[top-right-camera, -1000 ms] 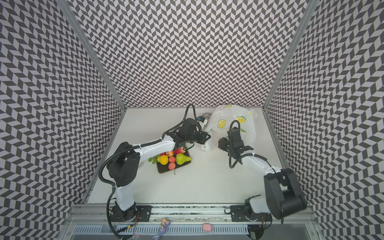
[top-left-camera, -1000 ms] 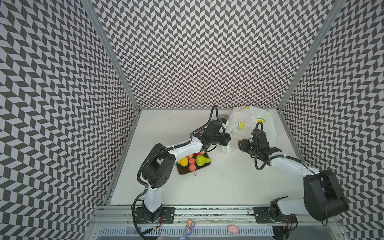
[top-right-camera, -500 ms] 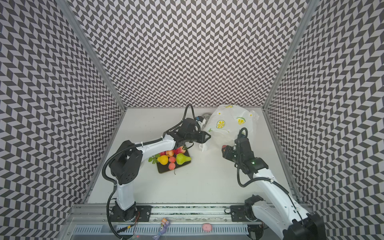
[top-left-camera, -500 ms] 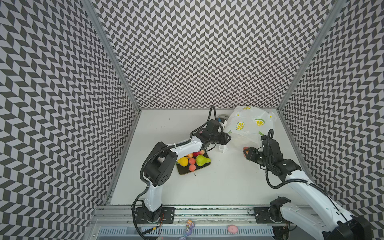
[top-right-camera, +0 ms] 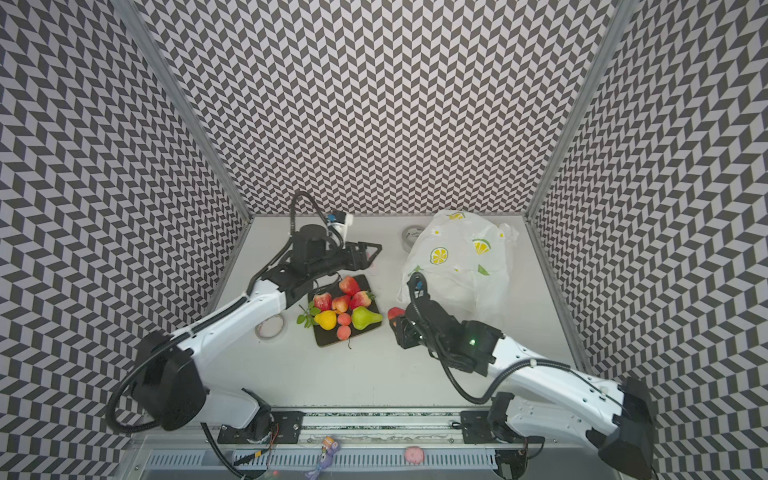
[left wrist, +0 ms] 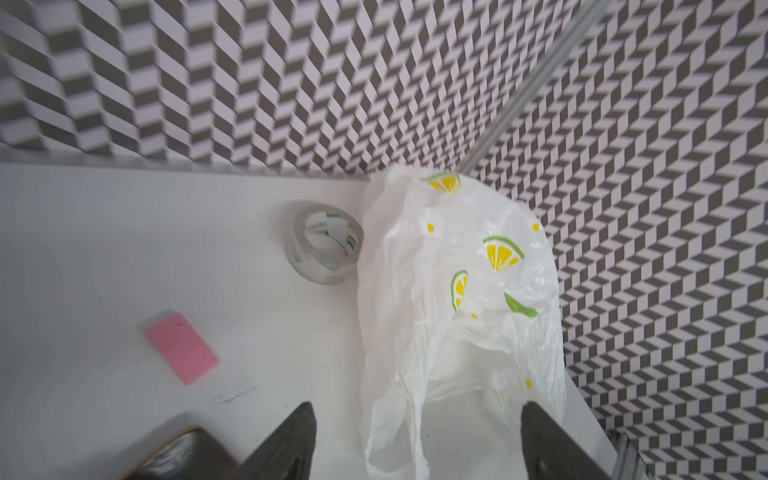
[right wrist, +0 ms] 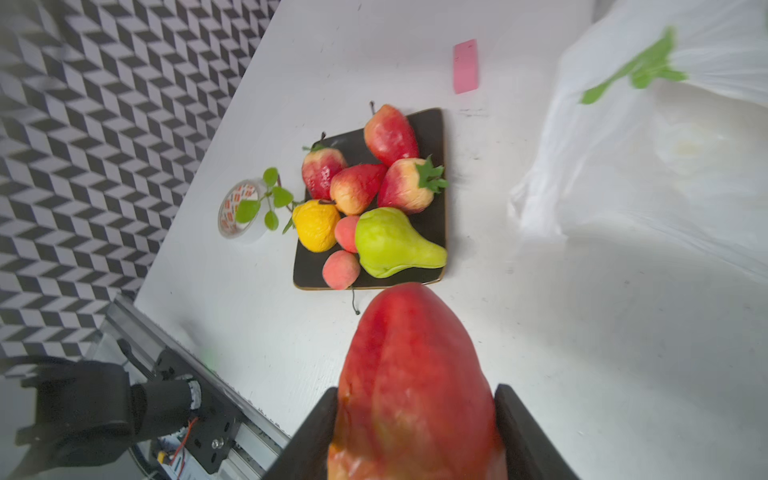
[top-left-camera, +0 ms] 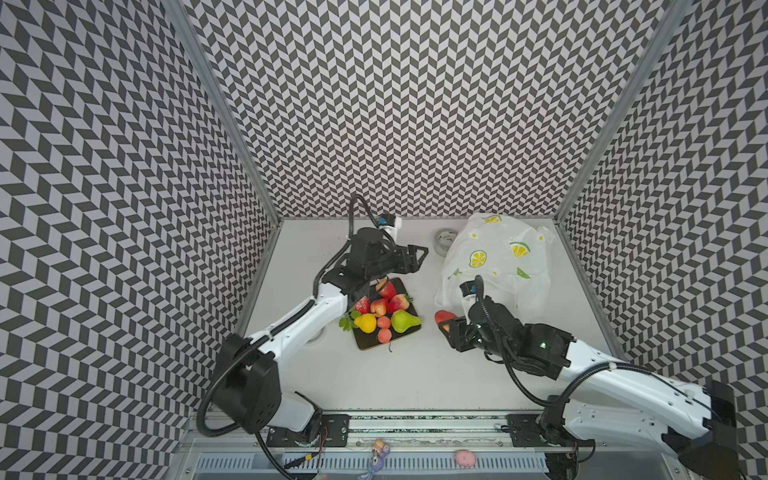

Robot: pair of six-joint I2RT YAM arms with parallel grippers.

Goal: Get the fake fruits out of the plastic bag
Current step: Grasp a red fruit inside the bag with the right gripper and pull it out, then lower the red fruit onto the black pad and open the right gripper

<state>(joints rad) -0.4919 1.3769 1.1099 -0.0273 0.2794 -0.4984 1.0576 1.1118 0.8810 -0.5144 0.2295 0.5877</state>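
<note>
Right hand (right wrist: 415, 392) clamped on red fruit (right wrist: 409, 332), between bag (top-left-camera: 498, 257) and plate (right wrist: 430, 129). Left hand (left wrist: 417, 415) apart, empty, facing bag; tape (left wrist: 328, 272) just beside bag, pink block (left wrist: 181, 347) near.

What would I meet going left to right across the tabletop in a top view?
Tape roll → black plate of fake fruits → red fruit in the right claw → plastic bag.
</note>
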